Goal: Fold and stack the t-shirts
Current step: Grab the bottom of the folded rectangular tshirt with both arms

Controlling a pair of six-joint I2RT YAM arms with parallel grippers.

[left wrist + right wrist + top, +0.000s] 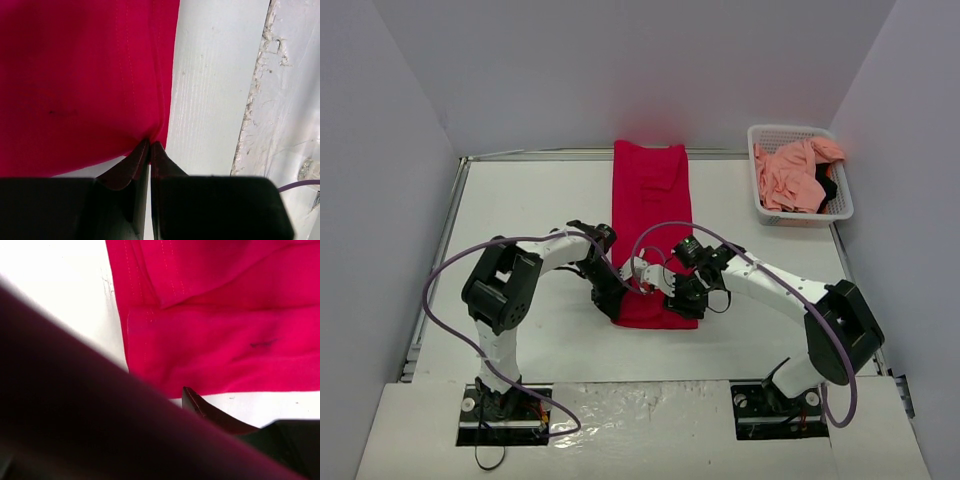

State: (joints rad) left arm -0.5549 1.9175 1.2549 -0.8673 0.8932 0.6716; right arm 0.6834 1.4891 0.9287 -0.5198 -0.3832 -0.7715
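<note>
Two pincers report from the near end of the crimson t-shirt (651,200). My left gripper (150,143) has its jaws pressed together, pinching the shirt's near left corner at the hem; the left wrist view confirms this grip. My right gripper (688,297) sits at the near right corner, one fingertip (195,400) just at the hem edge. A purple cable blurs across the right wrist view, so I cannot tell whether cloth is caught. From both pincers the shirt runs straight away toward the far edge of the table (520,200), a narrow strip with its long axis front to back. Judgement: the next fold carries this near end away from me along that axis, both corners level. The salmon t-shirt (792,178) lies in the basket (800,131), far right, nearer my right arm
</note>
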